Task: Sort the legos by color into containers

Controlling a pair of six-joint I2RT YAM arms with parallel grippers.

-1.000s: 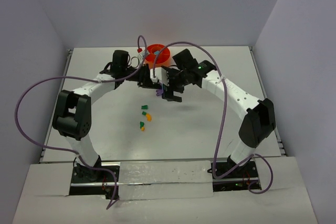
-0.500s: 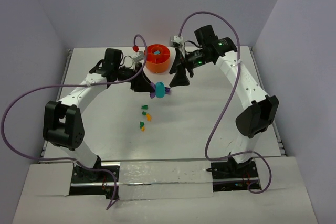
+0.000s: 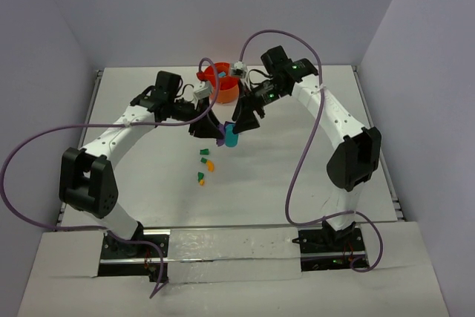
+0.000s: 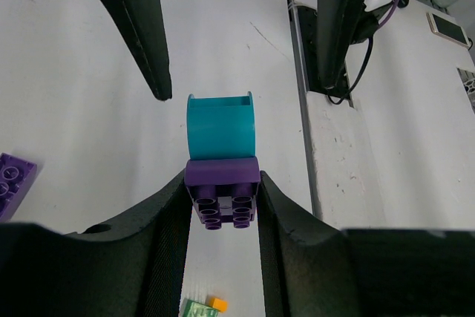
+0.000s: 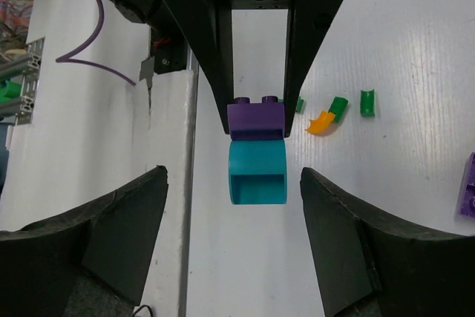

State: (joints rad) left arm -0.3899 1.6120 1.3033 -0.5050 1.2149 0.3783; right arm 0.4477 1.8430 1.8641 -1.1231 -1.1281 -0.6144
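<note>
Left jaws: pinching the purple brick [image 4: 223, 187], with the teal brick [image 4: 220, 128] stuck on its end.
Right jaws: spread, flanking the teal brick without touching it.
Orange tub [image 3: 226, 93]: middle of the counter's [image 3: 297, 176] far edge.
Loose legos [image 3: 204, 167]: mid-counter.

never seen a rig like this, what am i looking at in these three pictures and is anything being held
Two robot arms are bolted to a white table. One picture looks down from above; the other two come from cameras on each wrist. The left tool grips a purple brick with a teal piece stuck to it. The right tool stands open on either side of the teal piece. Small green and orange pieces lie loose; an orange tub sits farther back.
</note>
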